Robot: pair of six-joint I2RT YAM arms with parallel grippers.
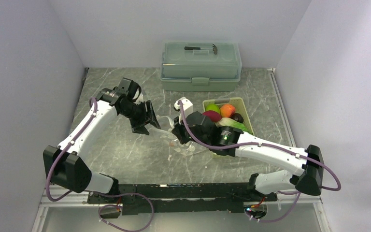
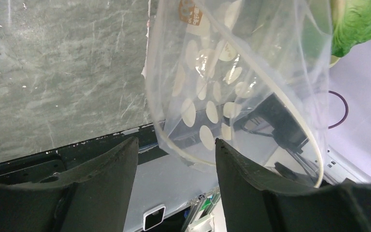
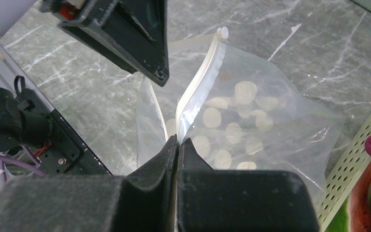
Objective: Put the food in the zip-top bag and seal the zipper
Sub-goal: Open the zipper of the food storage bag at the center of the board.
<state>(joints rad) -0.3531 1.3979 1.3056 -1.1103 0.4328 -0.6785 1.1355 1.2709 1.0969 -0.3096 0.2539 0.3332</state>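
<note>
zip-top bag (image 3: 244,121) in right hand (image 3: 178,141)

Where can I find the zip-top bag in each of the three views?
Top external: the zip-top bag lies at the centre, between the ends of the two arms.
Left wrist: upper middle to right, above the left fingers.
Right wrist: centre, its mouth edge pinched by the right fingers.
Shared landmark: the grey marble table.

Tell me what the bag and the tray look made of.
Bag: thin soft clear plastic film, glossy, white dots; it creases and the table shows through. Tray: probably rigid plastic, matte pale yellow-green, with neat rows of holes.
</note>
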